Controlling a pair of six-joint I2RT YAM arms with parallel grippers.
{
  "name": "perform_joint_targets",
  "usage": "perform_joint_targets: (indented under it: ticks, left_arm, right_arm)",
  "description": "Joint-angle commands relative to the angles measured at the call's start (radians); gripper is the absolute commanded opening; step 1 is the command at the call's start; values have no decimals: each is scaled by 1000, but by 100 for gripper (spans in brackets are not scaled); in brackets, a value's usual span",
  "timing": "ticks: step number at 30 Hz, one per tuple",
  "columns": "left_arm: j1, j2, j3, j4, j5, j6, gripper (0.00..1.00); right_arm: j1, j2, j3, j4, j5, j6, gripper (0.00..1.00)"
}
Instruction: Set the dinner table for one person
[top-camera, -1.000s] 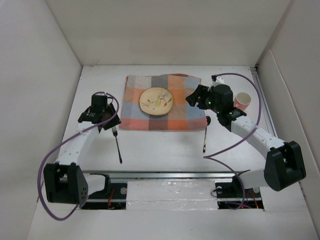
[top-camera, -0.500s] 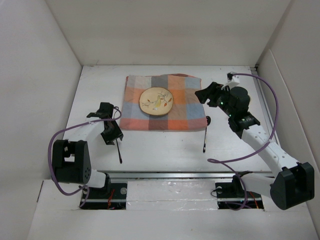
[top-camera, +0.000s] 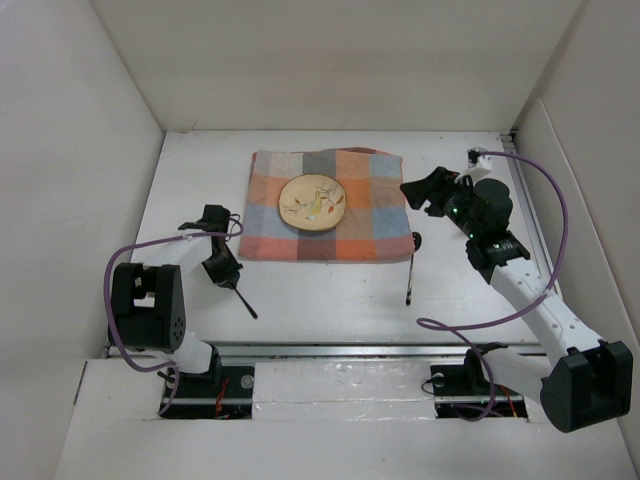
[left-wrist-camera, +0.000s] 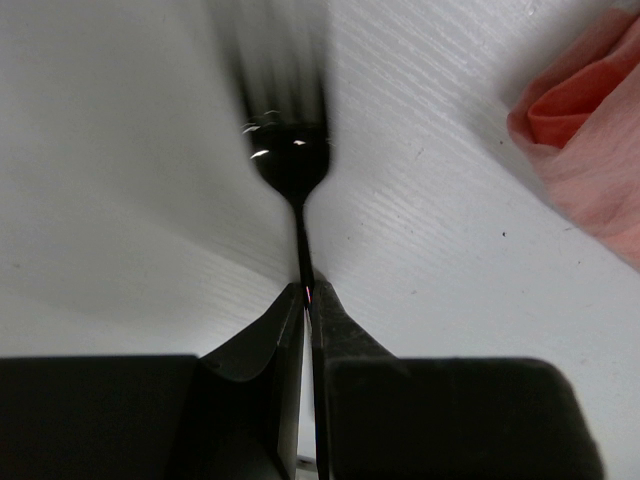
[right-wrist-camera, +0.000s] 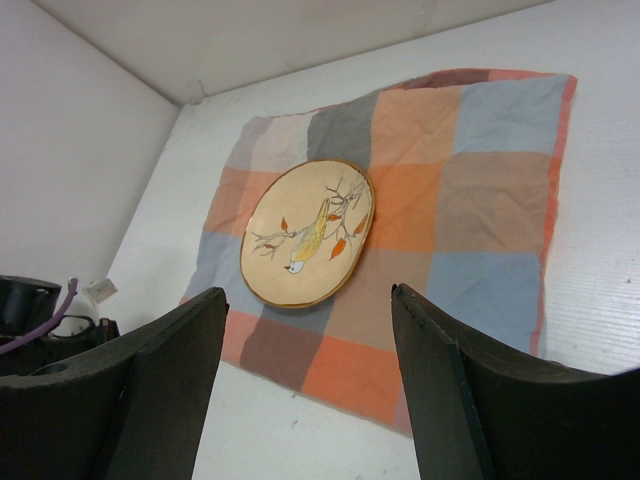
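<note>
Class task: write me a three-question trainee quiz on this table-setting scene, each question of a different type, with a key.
1. True or false: the left gripper is shut on the black fork.
2. What lies under the bird-painted plate? A) a tray B) the checked placemat C) a napkin
3. Fill in: the right gripper has its jaws ____.
Key: 1 true; 2 B; 3 open.
</note>
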Motion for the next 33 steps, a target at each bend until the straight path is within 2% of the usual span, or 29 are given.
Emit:
perform_joint_targets:
  ticks: [1, 9, 12, 13, 15, 18, 21, 23, 25, 27, 29, 33]
  left_arm:
    - [4, 51, -27, 51, -35, -8, 0]
    - [4, 0, -9, 18, 5, 6, 0]
    - [-6, -87, 69, -68, 16, 37, 0]
    - [-33, -180, 129, -91, -28, 53, 0]
    - [-42, -207, 163, -91, -39, 82, 0]
    - [-42, -235, 281, -70, -15, 125, 0]
    - [-42, -227, 300, 86, 38, 177, 0]
    - [-42, -163, 317, 138, 91, 217, 0]
    - [-93, -33, 413, 110, 15, 260, 0]
    - [-205, 67, 570, 42, -92, 279, 0]
    - [-294, 161, 643, 51, -172, 307, 0]
    - [-262, 264, 773, 100, -101, 297, 0]
  right_arm:
    - [-12, -22, -3, 62, -17, 5, 72]
    - [-61, -8, -22, 82, -48, 11, 72]
    - [-61, 1, -22, 82, -46, 11, 72]
    - [-61, 4, -22, 84, -45, 13, 72]
    - [-61, 7, -22, 85, -45, 11, 72]
    - [-61, 20, -22, 98, -63, 11, 72]
    - [-61, 34, -22, 99, -81, 14, 72]
    - [-61, 41, -22, 108, -91, 16, 72]
    - [-61, 49, -23, 111, -86, 16, 72]
    - [-61, 60, -25, 118, -86, 16, 72]
    - [-61, 69, -28, 128, -78, 11, 72]
    - [-41, 103, -22, 128, -94, 3, 72]
